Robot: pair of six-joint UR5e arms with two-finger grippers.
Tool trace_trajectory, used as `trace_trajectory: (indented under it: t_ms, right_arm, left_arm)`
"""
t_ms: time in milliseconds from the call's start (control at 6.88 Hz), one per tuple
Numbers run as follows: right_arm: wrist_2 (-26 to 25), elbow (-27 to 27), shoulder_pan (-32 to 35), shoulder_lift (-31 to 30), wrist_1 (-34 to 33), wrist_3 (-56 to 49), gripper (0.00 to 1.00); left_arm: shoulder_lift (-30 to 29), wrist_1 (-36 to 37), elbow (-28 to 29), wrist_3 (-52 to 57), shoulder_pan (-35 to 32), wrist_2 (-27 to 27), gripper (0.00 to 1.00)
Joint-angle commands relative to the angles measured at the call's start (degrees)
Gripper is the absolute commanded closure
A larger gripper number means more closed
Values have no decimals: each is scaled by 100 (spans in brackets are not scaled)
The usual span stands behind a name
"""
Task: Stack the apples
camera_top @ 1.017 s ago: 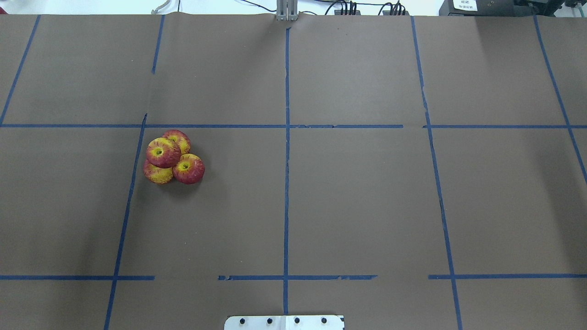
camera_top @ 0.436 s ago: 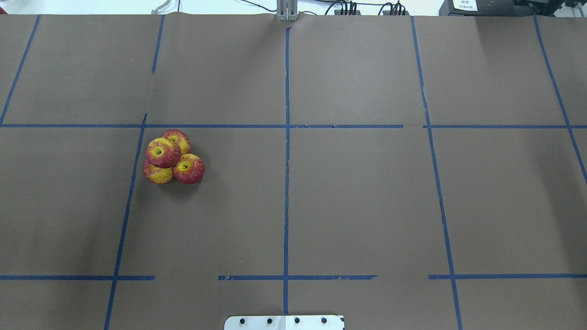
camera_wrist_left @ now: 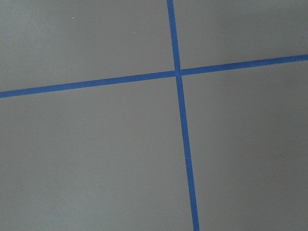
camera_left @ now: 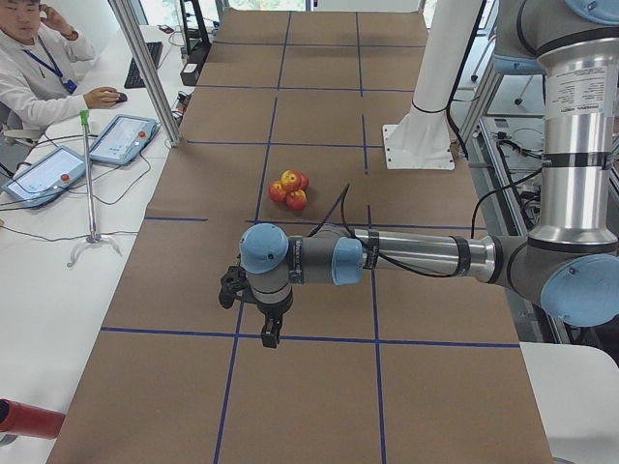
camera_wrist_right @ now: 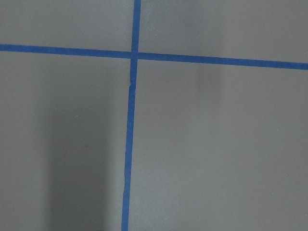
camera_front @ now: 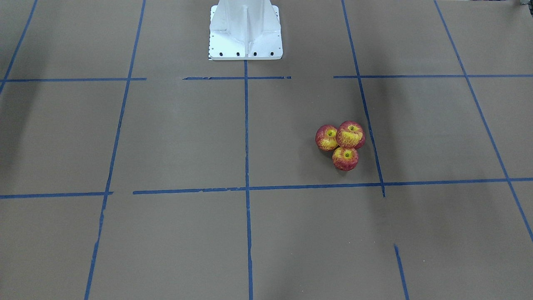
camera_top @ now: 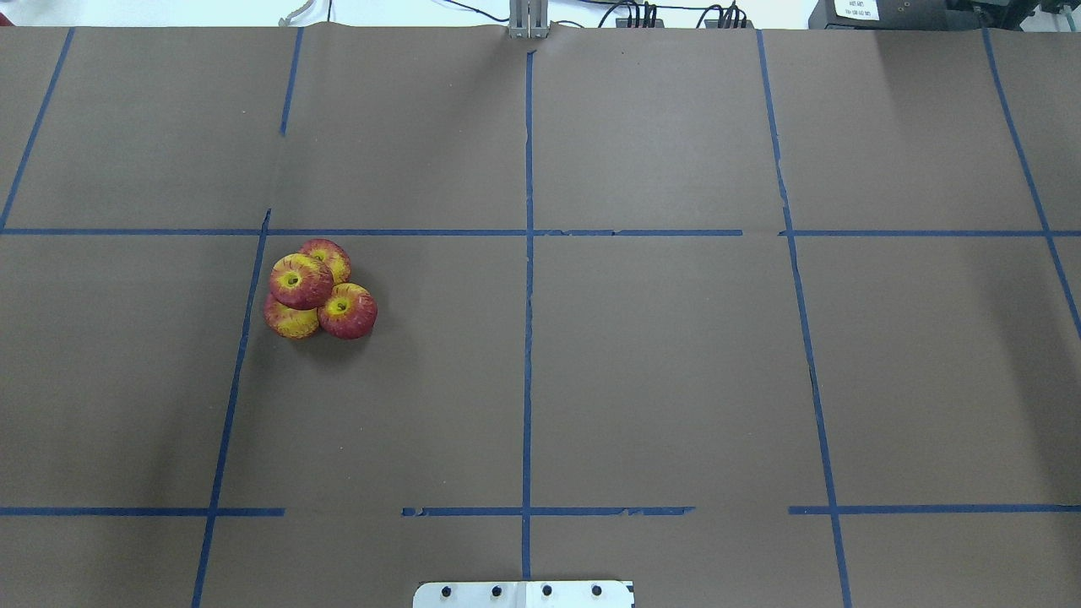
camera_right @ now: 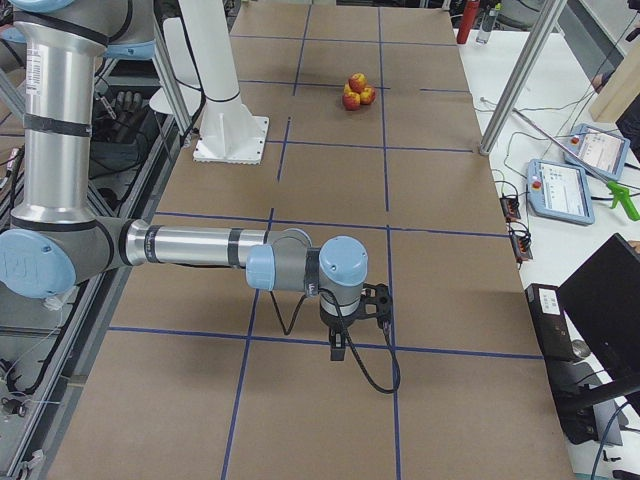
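Four small red-and-yellow apples (camera_top: pixel 321 290) sit in a tight pile on the brown table, left of centre in the overhead view. One apple (camera_top: pixel 301 280) rests on top of the other three. The pile also shows in the front-facing view (camera_front: pixel 344 143), the exterior left view (camera_left: pixel 290 188) and the exterior right view (camera_right: pixel 356 90). My left gripper (camera_left: pixel 259 324) hangs over the table's left end, far from the pile. My right gripper (camera_right: pixel 345 342) hangs over the right end. I cannot tell whether either is open or shut. Both wrist views show only table and tape.
Blue tape lines (camera_top: pixel 528 295) divide the brown table into a grid. The robot's white base (camera_front: pixel 245 31) stands at the near middle edge. A seated operator (camera_left: pixel 34 68), tablets (camera_left: pixel 121 138) and metal posts (camera_left: pixel 145 68) lie beyond the far edge.
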Motion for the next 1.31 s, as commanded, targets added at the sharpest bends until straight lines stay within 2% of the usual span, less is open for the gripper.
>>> trace_trajectory:
  t_ms: [0,1162]
  right_arm:
    - [0,0,0,0,0,0,0]
    - [0,0,0,0,0,0,0]
  left_arm:
    - [1,16,6,1,3,-3,0]
    - [-96,51,-205,-17,3,-3,0]
